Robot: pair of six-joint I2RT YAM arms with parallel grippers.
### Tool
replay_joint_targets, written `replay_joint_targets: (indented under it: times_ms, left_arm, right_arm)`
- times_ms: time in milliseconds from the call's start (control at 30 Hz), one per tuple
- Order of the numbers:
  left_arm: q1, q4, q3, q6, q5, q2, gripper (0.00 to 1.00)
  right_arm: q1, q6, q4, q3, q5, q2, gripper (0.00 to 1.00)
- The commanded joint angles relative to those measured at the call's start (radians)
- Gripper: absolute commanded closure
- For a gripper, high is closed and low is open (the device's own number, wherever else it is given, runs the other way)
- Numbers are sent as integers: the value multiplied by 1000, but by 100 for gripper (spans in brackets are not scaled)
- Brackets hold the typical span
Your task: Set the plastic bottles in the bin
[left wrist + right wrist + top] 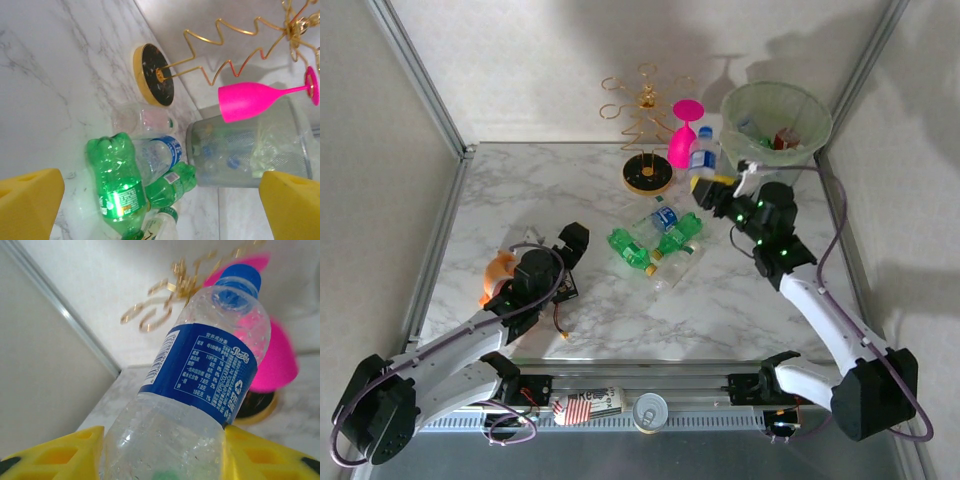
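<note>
Right hand [710,187] is clamped on a blue-labelled bottle [200,375], held up near the bin [728,120]. Left hand [570,245] gapes wide and empty, facing the green and clear bottles [655,245] heaped mid-surface [520,190]

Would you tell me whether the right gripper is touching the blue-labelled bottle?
Touching: the right wrist view shows the bottle pressed between the right gripper's yellow fingers.
</note>
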Motion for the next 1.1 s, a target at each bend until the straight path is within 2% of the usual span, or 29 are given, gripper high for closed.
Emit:
replay_joint_targets:
  times_ms: [0,400,700,800,933,1067]
  left_arm:
    - [16,13,-16,30,49,12,0]
    - [26,47,-31,45,118,64,1]
    - [25,54,-37,50,139,86,0]
    - [27,50,-36,53,144,89,0]
    - [27,40,-35,54,149,88,0]
    - [28,35,-35,54,150,87,0]
  right_arm:
    - [-59,-72,-83,124,29,36,46]
    - [-327,18,-192,460,51,320,47]
    - [-363,6,-307,596,114,468,45]
    - [-368,6,-341,629,129,497,33]
    - [-368,1,-362,664,147,498,12]
    - [-368,-8,-359,676,164,453,5]
